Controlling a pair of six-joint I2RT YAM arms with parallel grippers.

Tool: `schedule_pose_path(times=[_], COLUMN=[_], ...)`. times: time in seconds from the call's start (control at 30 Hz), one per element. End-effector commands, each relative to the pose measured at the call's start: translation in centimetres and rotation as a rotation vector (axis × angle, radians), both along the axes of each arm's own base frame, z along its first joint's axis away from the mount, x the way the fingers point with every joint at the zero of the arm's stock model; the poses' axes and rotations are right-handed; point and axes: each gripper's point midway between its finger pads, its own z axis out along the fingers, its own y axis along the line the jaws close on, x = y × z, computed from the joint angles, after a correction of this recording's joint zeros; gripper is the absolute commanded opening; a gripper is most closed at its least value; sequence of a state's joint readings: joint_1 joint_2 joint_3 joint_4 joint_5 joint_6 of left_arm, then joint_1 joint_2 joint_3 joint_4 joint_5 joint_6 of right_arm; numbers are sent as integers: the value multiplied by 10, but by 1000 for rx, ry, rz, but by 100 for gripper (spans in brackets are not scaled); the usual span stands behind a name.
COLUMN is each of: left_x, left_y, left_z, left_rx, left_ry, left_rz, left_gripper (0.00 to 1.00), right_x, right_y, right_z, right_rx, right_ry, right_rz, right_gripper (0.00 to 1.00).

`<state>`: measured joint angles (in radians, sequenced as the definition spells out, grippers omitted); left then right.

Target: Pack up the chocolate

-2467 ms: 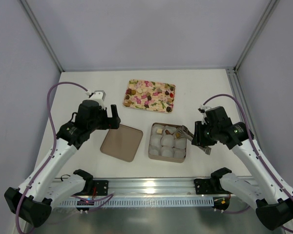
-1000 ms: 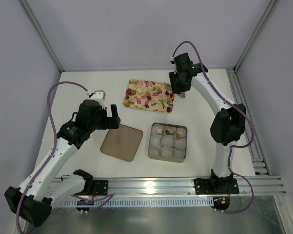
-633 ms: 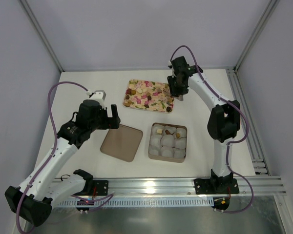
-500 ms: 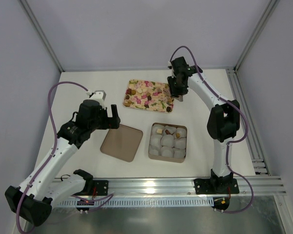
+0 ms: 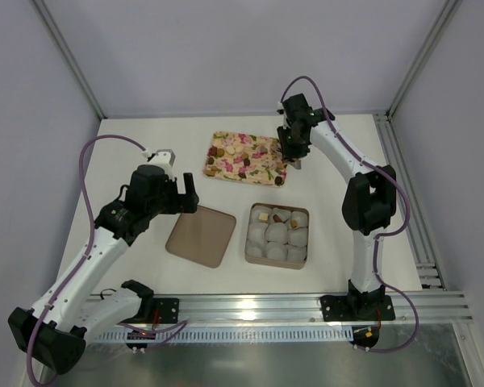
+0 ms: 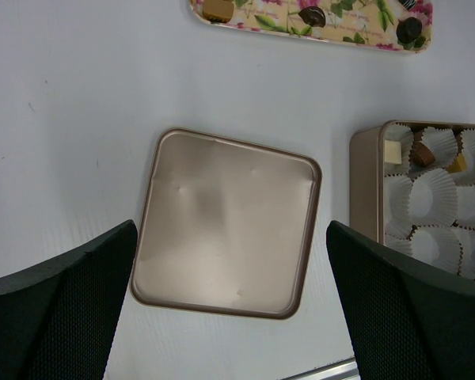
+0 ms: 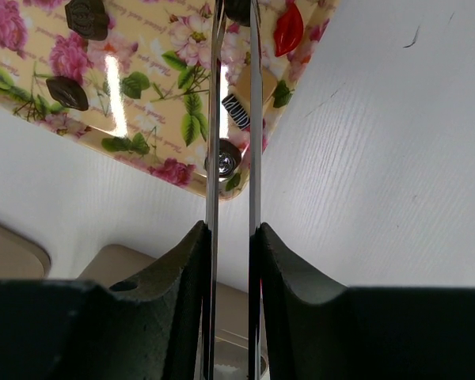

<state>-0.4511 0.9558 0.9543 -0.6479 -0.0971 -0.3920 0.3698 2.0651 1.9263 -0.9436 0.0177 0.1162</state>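
The chocolate lies in several pieces on the floral tray, among them a dark piece, a striped one and a round one at the tray's near right corner. More pieces sit in the white paper cups of the gold box. My right gripper is shut on metal tongs. Their narrow blades reach over the tray's right end, with a dark piece at the tips. My left gripper hangs open above the lid.
The gold lid lies flat on the white table left of the box. A red lip-shaped sweet sits just right of the tong tips. A metal rail runs along the near edge.
The right gripper has moved from over the gold box to slightly lower over the tray's right end and squeezed the tong blades closer together. The left arm has not moved.
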Motion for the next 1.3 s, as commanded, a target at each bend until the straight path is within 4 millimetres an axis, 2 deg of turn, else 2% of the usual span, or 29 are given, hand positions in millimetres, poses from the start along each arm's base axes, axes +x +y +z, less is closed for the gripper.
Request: schedule_pose_path(times=[0.0,0.13,0.33,0.53,0.57,0.6,0.63,0.67,0.7,0.77,0.8,0.83,0.9,0.93,0.97,1.1,1.23,1.27], left_x=[6,6,6,5,4,5,5,5,5,5,4,5,5,5,5,5,6,6], left_y=[1,1,2,2,2,2,2,2,1,2,1,2,2,2,2,2,3,2], left_z=[17,17,18,19,19,19,19,18,19,18,18,18,18,18,18,17,16,15], left_rx=[-9,-11,-12,-16,-16,-16,-16,-15,-16,-15,-15,-14,-15,-15,-17,-13,-11,-10], left_ry=[-44,-46,-49,-53,-53,-52,-52,-50,-51,-50,-50,-47,-48,-48,-49,-46,-44,-41], left_rz=[12,14,16,17,17,16,16,16,14,16,14,18,18,18,19,21,25,25], left_gripper=[100,100,100,100,100,100,100,100,100,100,100,100,100,100,100,100,100,100], right_x=[-4,-13,-29,-58,-66,-74,-78,-87,-98,-114,-122,-134,-148,-158,-168,-203,-242,-248], right_y=[12,15,17,20,20,20,18,17,16,12,10,7,6,3,0,-5,2,2], right_z=[39,58,69,91,87,99,101,94,106,100,110,102,102,111,101,95,76,77], right_rx=[92,136,181,229,229,246,247,242,257,263,280,281,291,309,309,336,363,371], right_ry=[-60,-82,-90,-120,-106,-134,-137,-120,-148,-136,-166,-141,-141,-169,-145,-132,-81,-88], right_rz=[9,14,14,32,37,43,43,45,51,51,55,55,61,69,65,69,101,111], right_gripper=[30,30,30,29,29,29,29,29,29,29,29,29,29,29,29,29,29,29])
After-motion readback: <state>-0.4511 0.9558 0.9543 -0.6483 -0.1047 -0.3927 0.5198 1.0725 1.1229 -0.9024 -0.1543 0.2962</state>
